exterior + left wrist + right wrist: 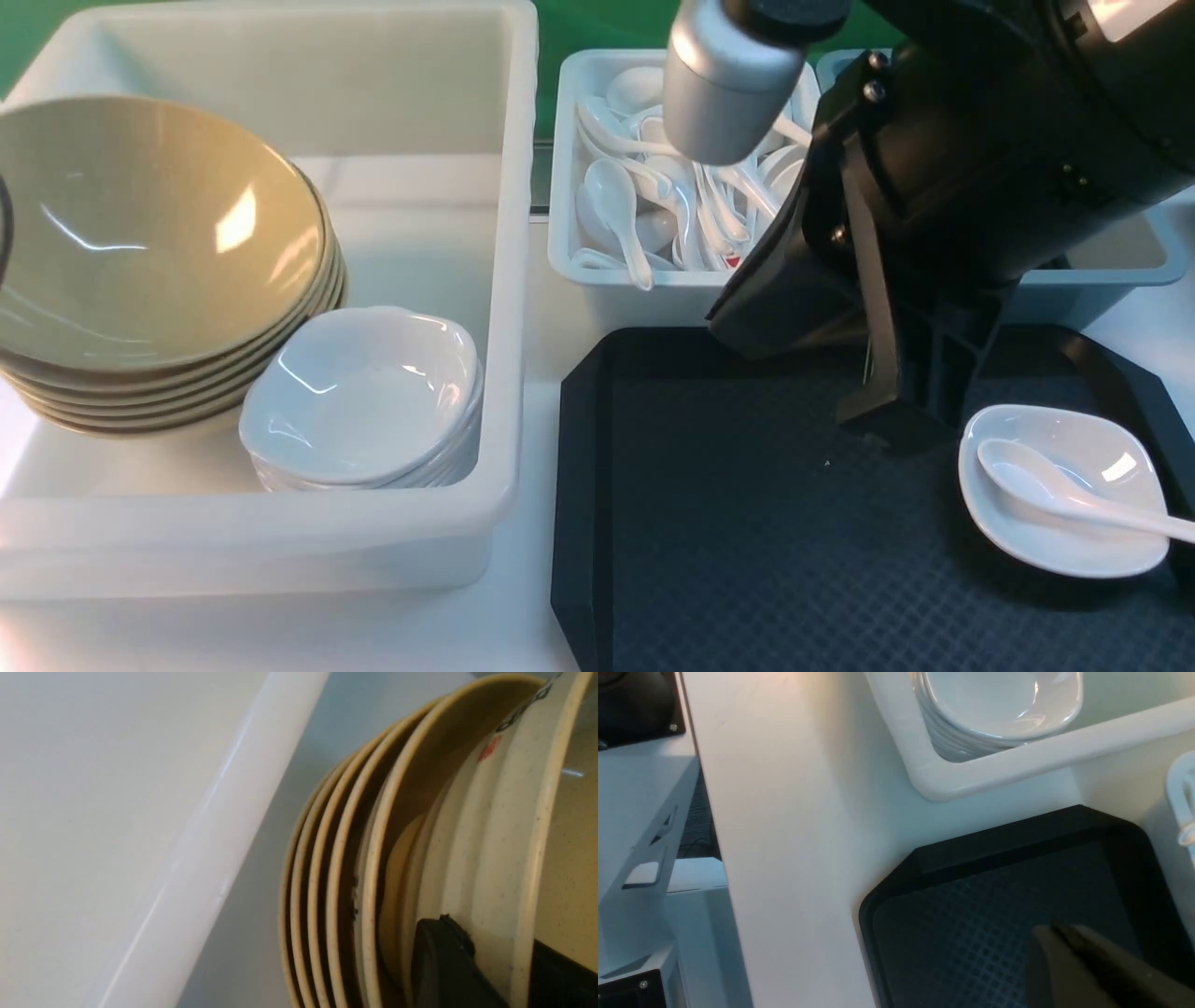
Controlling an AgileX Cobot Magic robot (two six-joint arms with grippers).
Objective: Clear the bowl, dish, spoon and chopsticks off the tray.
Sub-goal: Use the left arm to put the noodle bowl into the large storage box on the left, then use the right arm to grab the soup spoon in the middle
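Overall light: bright, even, from overhead.
Glare: sharp white highlights inside the bowl, on the dish just beside the right gripper, and on the stacked dishes.
Overexposure: tub walls bleached, edges faint.
Shadows: soft dark patch on the tray under the right gripper.
Focus: right gripper fingertips a dark blur in the wrist view; bowl rims nearest the left gripper soft.

The bowl between my left fingers is glossy tan, finely speckled; the fingers look like matt black plastic. Under my right fingers the tray is matt black plastic with a diamond texture. Beside them the dish and spoon are smooth, glossy white. The tabletop is smooth, matt white.
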